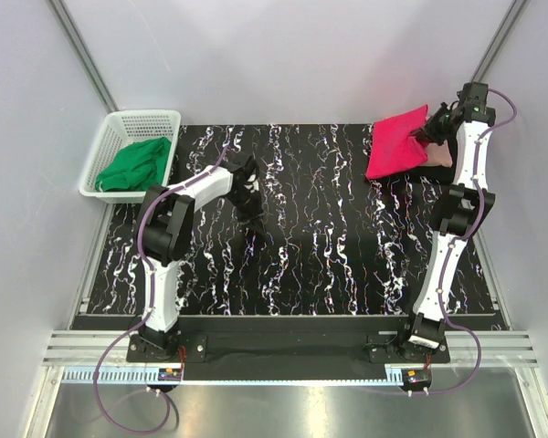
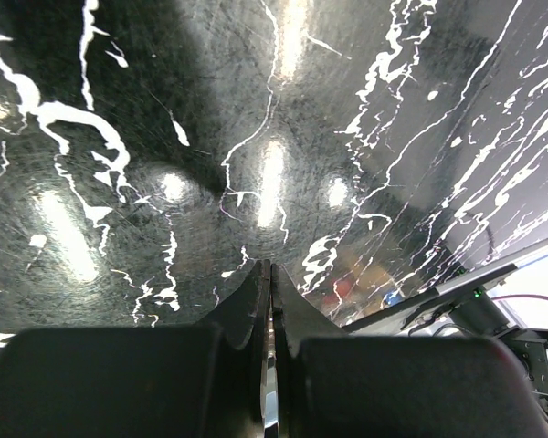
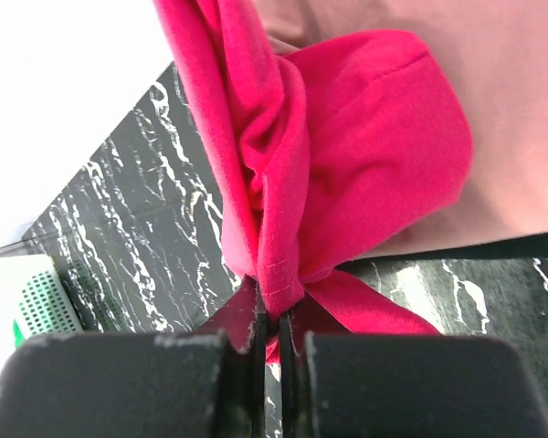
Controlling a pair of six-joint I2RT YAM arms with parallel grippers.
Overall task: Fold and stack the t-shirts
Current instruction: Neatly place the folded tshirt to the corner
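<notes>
Shows right gripper (image 3: pixel 276 310), jaws pinched on bright crimson-pink cloth t-shirt (image 1: pixel 395 143), above pale salmon-pink t-shirt (image 3: pixel 530 128) at far-right corner of black marbled bench (image 1: pixel 329 246); left gripper (image 2: pixel 271 278), jaws closed empty, well apart.

Bright, even light; lamp glare on the glossy table (image 2: pixel 274 173).

the right arm's black two-finger gripper (image 3: pixel 272 315) fills the bottom edge, its jaws pinched together on a gathered fold of the bright crimson-pink soft cloth t-shirt (image 3: pixel 365 155). the cloth bunches upward from the pinch in thick creases, and a flap trails down to the right. behind it, at upper right, lies the pale salmon-pink cloth t-shirt (image 3: pixel 521 119), touching the crimson one. the black tabletop with white marble veins (image 3: pixel 137 237) shows at left and lower right. a white perforated plastic basket (image 3: pixel 46 306) sits at the far left edge, with a sliver of something green (image 3: pixel 16 333) at its lower edge.
</notes>
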